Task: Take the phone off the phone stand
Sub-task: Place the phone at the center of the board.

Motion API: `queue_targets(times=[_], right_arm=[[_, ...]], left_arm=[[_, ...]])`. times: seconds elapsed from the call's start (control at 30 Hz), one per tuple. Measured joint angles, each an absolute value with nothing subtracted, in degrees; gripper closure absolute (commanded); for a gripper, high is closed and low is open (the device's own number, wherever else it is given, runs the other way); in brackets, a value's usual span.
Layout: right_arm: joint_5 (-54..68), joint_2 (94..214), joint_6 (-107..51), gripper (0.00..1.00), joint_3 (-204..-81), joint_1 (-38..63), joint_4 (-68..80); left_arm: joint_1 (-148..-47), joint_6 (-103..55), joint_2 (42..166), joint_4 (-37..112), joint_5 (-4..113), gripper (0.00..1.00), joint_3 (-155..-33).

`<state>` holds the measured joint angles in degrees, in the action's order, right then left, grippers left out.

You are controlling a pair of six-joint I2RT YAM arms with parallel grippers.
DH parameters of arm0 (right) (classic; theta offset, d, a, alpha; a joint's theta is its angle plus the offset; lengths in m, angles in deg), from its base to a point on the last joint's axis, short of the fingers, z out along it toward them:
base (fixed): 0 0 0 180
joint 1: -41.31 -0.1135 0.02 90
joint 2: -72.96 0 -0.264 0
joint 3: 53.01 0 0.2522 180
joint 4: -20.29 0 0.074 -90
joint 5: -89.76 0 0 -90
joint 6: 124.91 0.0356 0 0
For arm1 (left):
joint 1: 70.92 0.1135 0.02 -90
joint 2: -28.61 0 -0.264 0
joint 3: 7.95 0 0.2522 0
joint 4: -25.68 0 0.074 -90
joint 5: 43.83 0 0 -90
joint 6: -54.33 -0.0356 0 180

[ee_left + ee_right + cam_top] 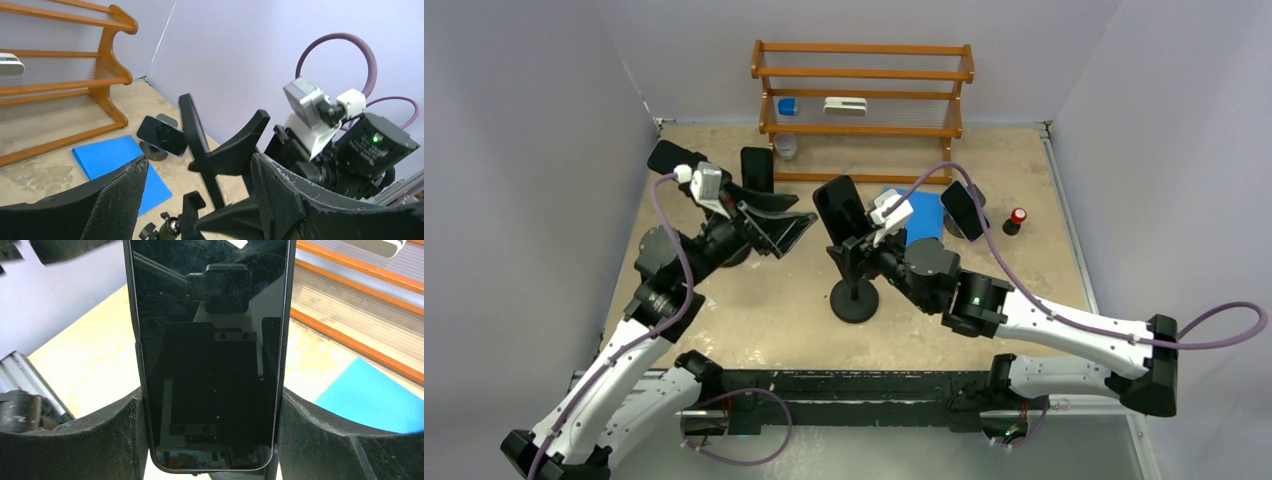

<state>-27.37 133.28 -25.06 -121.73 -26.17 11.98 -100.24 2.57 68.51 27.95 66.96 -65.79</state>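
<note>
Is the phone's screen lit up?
No, the phone has an all-black screen, with only dim reflections showing on the glass.

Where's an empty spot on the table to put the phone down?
The biggest bare patch is the tabletop between the left arm, the stand's round base and the front rail. A smaller one lies right of the red-capped object. Around the blue sheet and wooden rack it is crowded.
</note>
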Motion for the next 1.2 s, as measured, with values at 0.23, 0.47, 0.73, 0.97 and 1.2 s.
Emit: queue_targets(times=[0.23, 0.47, 0.73, 0.97, 1.2], right_arm=[[-30.9, 138.5, -25.9, 1.00, -123.5, -26.2, 16.0], [-32.6, 139.4, -25.9, 1.00, -123.7, -26.2, 19.7], [-33.4, 140.2, -25.9, 1.00, -123.9, -26.2, 22.1], [-34.5, 141.2, -25.8, 1.00, -124.1, -26.1, 22.2], [-36.4, 143.0, -26.2, 0.53, -124.9, -26.0, 21.2]], left_arm=[[-100.2, 2.2, 73.7, 26.2, 68.8, 0.33, -68.5], [-100.2, 2.6, 77.4, 28.8, 70.0, 0.38, -71.5], [-100.2, 5.6, 82.5, 31.4, 71.1, 0.59, -75.0], [-100.2, 8.9, 85.8, 31.4, 72.6, 0.79, -76.3], [-100.2, 9.6, 87.2, 32.3, 73.1, 1.00, -77.0]])
